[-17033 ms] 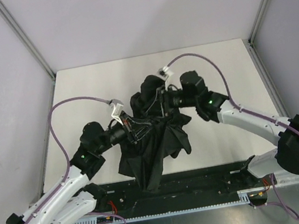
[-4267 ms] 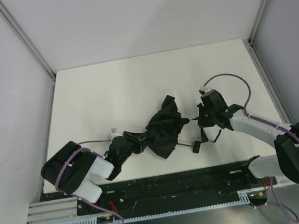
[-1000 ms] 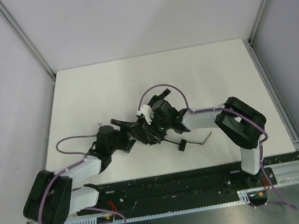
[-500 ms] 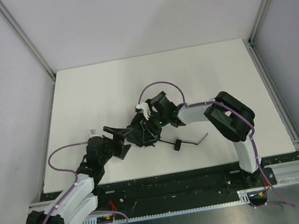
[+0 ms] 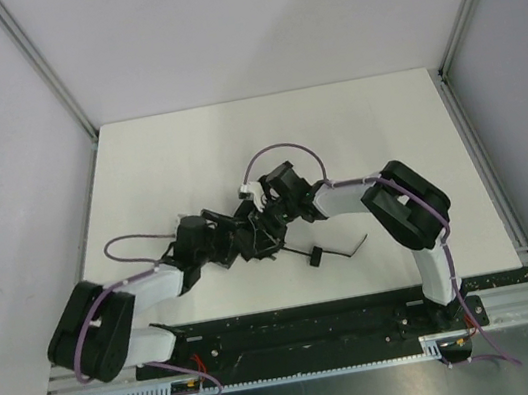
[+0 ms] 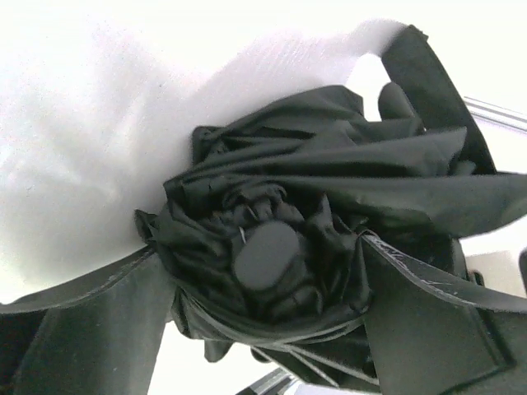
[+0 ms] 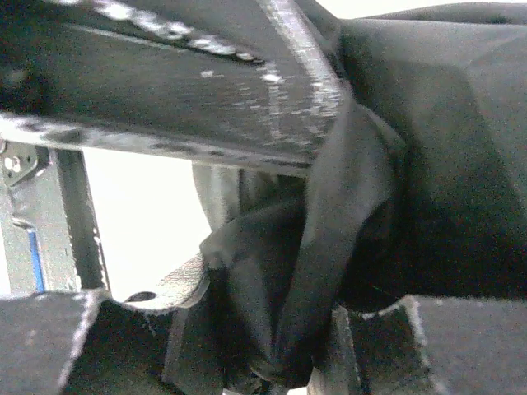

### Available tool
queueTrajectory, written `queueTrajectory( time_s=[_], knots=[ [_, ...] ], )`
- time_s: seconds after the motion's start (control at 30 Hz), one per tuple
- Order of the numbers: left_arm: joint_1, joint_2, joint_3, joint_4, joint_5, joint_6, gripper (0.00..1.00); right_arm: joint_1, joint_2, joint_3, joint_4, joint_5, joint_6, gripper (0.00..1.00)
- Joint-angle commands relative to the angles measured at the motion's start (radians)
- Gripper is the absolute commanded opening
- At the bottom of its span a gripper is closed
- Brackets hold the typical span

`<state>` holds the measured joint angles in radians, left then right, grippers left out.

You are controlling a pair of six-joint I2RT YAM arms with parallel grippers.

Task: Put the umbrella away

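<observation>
The black umbrella (image 5: 254,243) lies folded and bunched at the table's middle. Its short handle (image 5: 317,257) and wrist loop (image 5: 356,244) trail to the right. In the left wrist view the round tip cap (image 6: 265,253) faces the camera inside crumpled canopy fabric (image 6: 329,164). My left gripper (image 5: 228,241) (image 6: 257,245) is open and straddles that end, with fabric brushing both fingers (image 6: 428,321). My right gripper (image 5: 266,221) (image 7: 272,346) comes in from the right. It is shut on a fold of the canopy (image 7: 313,271).
The white table (image 5: 167,163) is walled by pale panels and metal posts (image 5: 39,63). A black rail (image 5: 306,327) runs along the near edge by the arm bases. Purple cables (image 5: 272,154) loop above both wrists.
My left arm has swung back in toward the umbrella's tip end and its jaws have begun narrowing around the bunched canopy. The right gripper keeps its hold and has moved down.
</observation>
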<state>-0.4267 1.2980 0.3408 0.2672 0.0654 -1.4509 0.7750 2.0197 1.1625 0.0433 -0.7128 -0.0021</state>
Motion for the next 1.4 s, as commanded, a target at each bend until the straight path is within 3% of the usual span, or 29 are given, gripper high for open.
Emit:
queueTrajectory(
  time_s=[0.0, 0.17, 0.33, 0.37, 0.47, 0.6, 0.7, 0.83, 1.0, 1.17, 1.37],
  knots=[
    [-0.009, 0.153, 0.001, 0.0, -0.113, 0.039, 0.78, 0.053, 0.026, -0.08, -0.378, -0.004, -0.101, 0.0],
    [-0.022, 0.13, -0.027, 0.029, -0.165, 0.103, 0.27, 0.053, -0.017, -0.045, -0.405, -0.023, -0.163, 0.0],
    [-0.026, 0.078, -0.055, 0.035, -0.165, 0.14, 0.02, 0.048, -0.042, -0.003, -0.454, 0.028, -0.189, 0.0],
    [-0.027, 0.082, -0.056, 0.035, -0.151, 0.141, 0.01, 0.045, -0.058, 0.002, -0.456, 0.076, -0.168, 0.03],
    [-0.028, 0.094, -0.062, 0.033, -0.098, 0.122, 0.0, 0.047, -0.151, 0.006, -0.461, 0.263, -0.078, 0.31],
    [-0.027, 0.09, -0.071, 0.015, -0.041, 0.062, 0.0, 0.139, -0.353, -0.031, -0.429, 0.642, -0.017, 0.68],
    [-0.027, 0.084, -0.035, -0.093, -0.007, 0.028, 0.0, 0.254, -0.427, -0.058, -0.4, 0.909, -0.05, 0.82],
    [-0.028, 0.077, 0.009, -0.222, 0.029, 0.01, 0.0, 0.389, -0.44, -0.111, -0.314, 1.142, -0.109, 0.87],
    [-0.026, 0.073, 0.02, -0.258, 0.053, 0.0, 0.0, 0.498, -0.378, -0.141, -0.135, 1.268, -0.223, 0.87],
    [-0.018, 0.085, 0.018, -0.307, 0.074, -0.012, 0.0, 0.479, -0.28, -0.144, 0.034, 1.232, -0.346, 0.8],
    [-0.013, 0.116, 0.022, -0.321, 0.12, -0.05, 0.0, 0.4, -0.174, -0.14, 0.075, 1.076, -0.356, 0.69]
  ],
)
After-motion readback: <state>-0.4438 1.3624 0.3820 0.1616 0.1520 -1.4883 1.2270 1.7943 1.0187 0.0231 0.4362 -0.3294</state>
